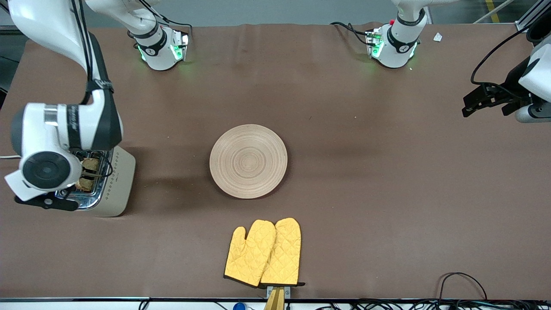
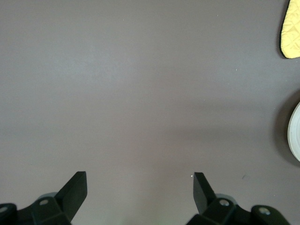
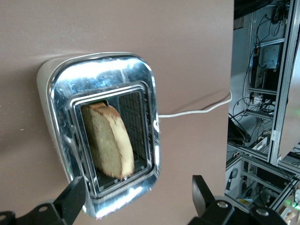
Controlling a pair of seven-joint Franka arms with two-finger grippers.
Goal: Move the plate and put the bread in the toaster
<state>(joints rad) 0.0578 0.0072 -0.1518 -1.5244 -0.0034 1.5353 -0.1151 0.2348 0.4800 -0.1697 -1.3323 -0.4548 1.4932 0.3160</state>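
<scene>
**Bread sitting in the toaster, both grippers empty**

Right gripper [image 3: 136,199] is hanging right over the toaster [image 1: 112,181] at the right arm's end of the table. From my right wrist cam I can see its two fingers [image 3: 72,197] spread wide with nothing between them. Just under it, the bread [image 3: 108,140] is down in one of the slots, leaning at a tilt, its top edge poking up above the shiny chrome top. The white cord [image 3: 197,110] trails off the toaster across the brown table [image 1: 366,172].

Left gripper [image 1: 484,101] is way out over the left arm's end of the table, up in the air and waiting. My left wrist cam shows its fingers [image 2: 75,190] wide apart too, holding nothing, with bare table under them.

Moving outward: the plate [image 1: 248,161] sits flat around the middle of the table, well apart from the toaster, with nothing on it. A pair of yellow oven mitts [image 1: 264,254] lies nearer the front camera than the plate, side by side and overlapping a bit, close to the table's edge.
</scene>
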